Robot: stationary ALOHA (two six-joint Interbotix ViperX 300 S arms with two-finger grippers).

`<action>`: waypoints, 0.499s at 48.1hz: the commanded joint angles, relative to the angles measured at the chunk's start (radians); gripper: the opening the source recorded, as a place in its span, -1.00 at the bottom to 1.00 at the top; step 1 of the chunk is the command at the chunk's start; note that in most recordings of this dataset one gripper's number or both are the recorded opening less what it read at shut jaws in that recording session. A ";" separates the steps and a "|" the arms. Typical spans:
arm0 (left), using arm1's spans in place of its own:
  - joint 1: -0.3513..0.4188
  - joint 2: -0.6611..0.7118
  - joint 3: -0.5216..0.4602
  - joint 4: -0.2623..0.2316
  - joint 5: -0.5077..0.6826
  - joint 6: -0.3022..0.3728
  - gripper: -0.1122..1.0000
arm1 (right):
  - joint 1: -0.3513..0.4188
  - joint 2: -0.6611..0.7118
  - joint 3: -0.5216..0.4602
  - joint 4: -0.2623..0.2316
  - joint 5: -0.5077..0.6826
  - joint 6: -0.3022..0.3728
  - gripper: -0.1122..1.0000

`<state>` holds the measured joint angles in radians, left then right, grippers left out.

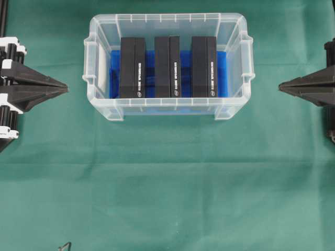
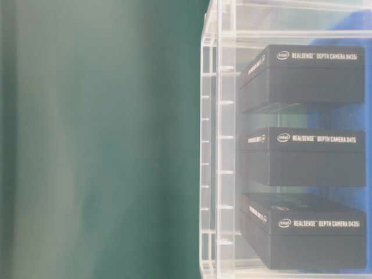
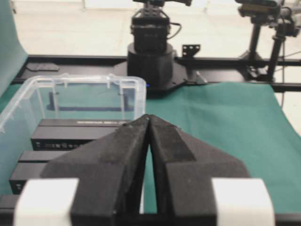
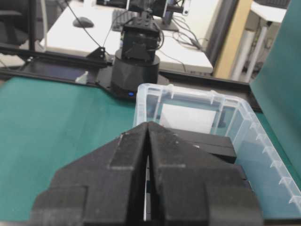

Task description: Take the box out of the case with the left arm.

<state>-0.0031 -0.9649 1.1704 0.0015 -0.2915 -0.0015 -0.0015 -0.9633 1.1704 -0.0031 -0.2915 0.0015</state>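
1. Three black boxes (image 1: 132,67) stand side by side in the clear case (image 1: 167,107) near the bench's far edge.
2. The left gripper (image 1: 66,89) and right gripper (image 1: 280,87) are closed and empty.
3. Best to open the left jaws wide, then descend squarely over the nearest box.

Green tablecloth (image 1: 167,178), white desk (image 4: 84,33) with computer mouse (image 4: 83,21)

Three boxes (image 1: 168,67) stand side by side in the case (image 1: 167,107); hands flank it, well apart.
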 commanded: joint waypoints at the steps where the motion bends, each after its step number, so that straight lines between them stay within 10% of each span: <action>1: 0.012 0.011 -0.025 0.014 0.037 0.000 -0.80 | 0.000 0.009 -0.015 0.005 0.003 0.003 -0.80; 24: 0.014 -0.014 -0.189 0.015 0.259 -0.026 -0.80 | -0.002 0.006 -0.238 0.005 0.258 0.011 -0.80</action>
<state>0.0061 -0.9817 1.0569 0.0138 -0.0813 -0.0245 -0.0015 -0.9618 1.0094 -0.0015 -0.0752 0.0107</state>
